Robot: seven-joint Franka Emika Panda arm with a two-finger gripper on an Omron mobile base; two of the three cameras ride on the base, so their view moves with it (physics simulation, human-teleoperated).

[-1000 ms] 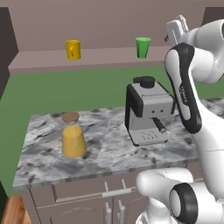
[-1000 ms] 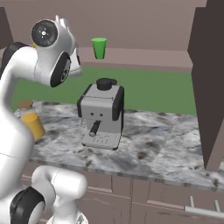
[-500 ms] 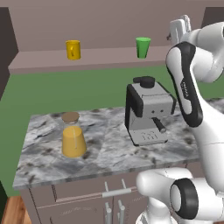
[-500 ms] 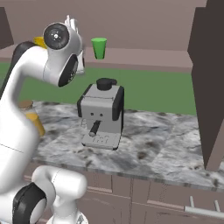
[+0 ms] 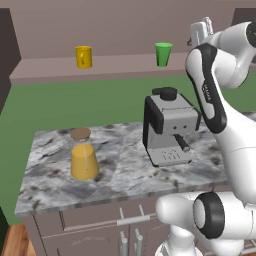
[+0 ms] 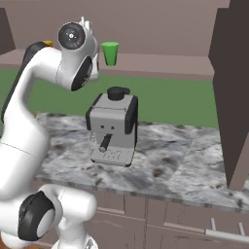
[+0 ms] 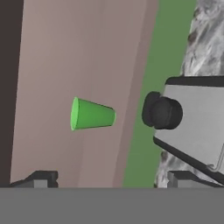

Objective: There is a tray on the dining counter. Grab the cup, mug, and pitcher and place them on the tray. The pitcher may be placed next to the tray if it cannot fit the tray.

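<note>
Marble with grey-and-white veining makes up the countertop (image 5: 125, 172) nearest you, and on its left part stands the conical clear glass pitcher (image 5: 83, 154) of orange-yellow liquid, upright, with a round brown cork lid. To the right of it, well apart, you see a grey and black espresso machine (image 5: 167, 128) with a round black knob on top. Beyond a green strip, on the far brownish-pink ledge (image 5: 100, 69), the small yellow cylindrical mug (image 5: 83, 56) stands at the left and the small bright green tapered cup (image 5: 163, 54) stands upright further right, with clear space between the two. Your white arm rises at the right of the left base view, its hand raised high near the ledge and just right of the green cup there; in the right base view the cup (image 6: 110, 53) sits just right of the wrist joint. Looking along the gripper (image 7: 111, 177), you find the two dark fingertips (image 7: 41, 178) spread wide apart with nothing between them, and the green cup (image 7: 91, 114) lies ahead of the gap, not touched, with the machine's black knob (image 7: 162, 112) beside it.
</note>
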